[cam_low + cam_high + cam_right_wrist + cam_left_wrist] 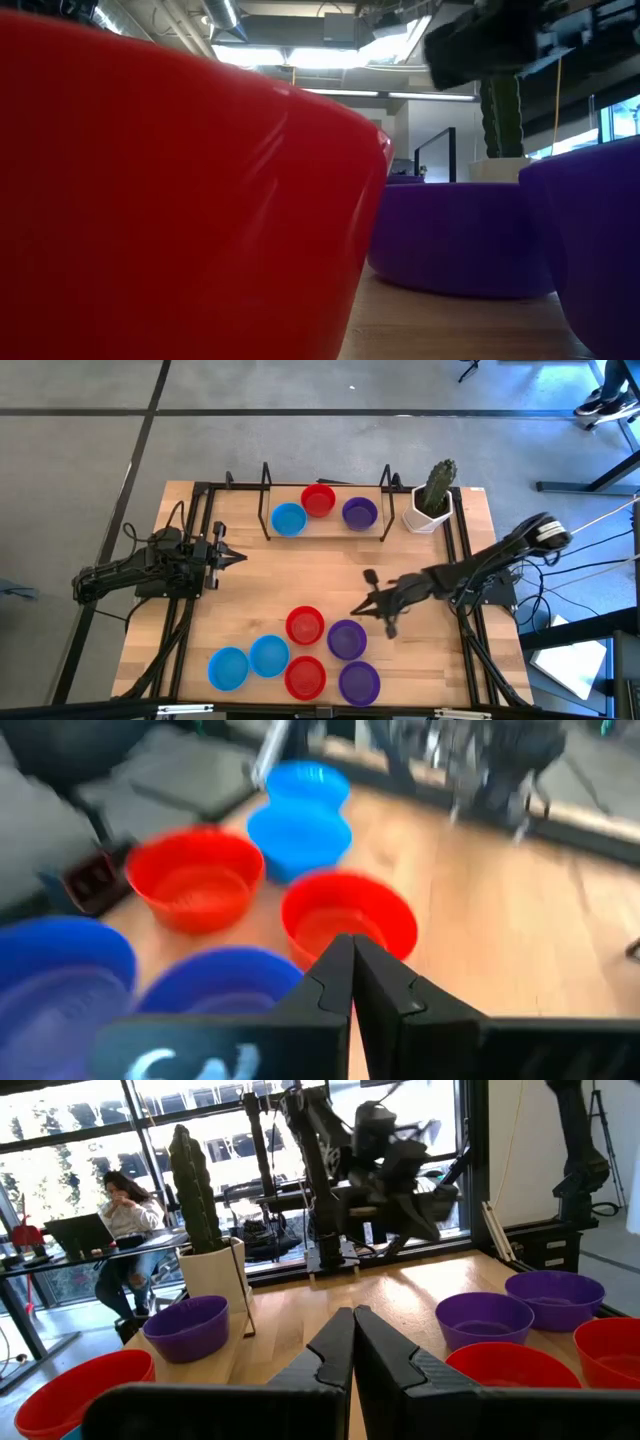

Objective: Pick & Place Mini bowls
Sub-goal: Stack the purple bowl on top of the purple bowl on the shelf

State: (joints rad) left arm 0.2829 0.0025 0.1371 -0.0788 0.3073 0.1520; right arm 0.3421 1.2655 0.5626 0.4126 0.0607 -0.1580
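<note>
From above, the right claw (362, 607) hangs over the wooden tabletop (250, 590) with its fingers pressed together, holding nothing. Nearest its tip lie a red mini bowl (305, 625) and a purple mini bowl (346, 639). Beyond those, farther from the claw, sit a second red bowl (305, 677), a second purple bowl (359, 683) and two blue bowls (268, 655) (228, 668), the six forming one tight cluster. On the claw's other side, well apart, a blue bowl (288, 518), a red bowl (318, 499) and a purple bowl (359, 512) stand in a row inside a black frame (266, 500), with a white pot holding a cactus (433, 498) beside them. The left claw (236, 557) waits across the tabletop from the right one, its fingers closed and empty.

At tabletop height, a red bowl (180, 200) fills most of the view, with two purple bowls (450, 235) (590, 250) beside it and the cactus (502, 115) behind.

The left wrist view shows the left claw (352, 1342) shut, fingers touching; ahead of it are purple bowls (485, 1318) (556, 1298) (187, 1326), red bowls (512, 1363) (75, 1390) and the cactus pot (213, 1272), with a person (122, 1215) seated at a desk beyond.

The right wrist view shows the right claw (352, 975) shut, its tips well above the tabletop, overlapping a red bowl (347, 915) in the view; another red bowl (195, 880) and two blue bowls (300, 835) (308, 782) lie farther ahead.
</note>
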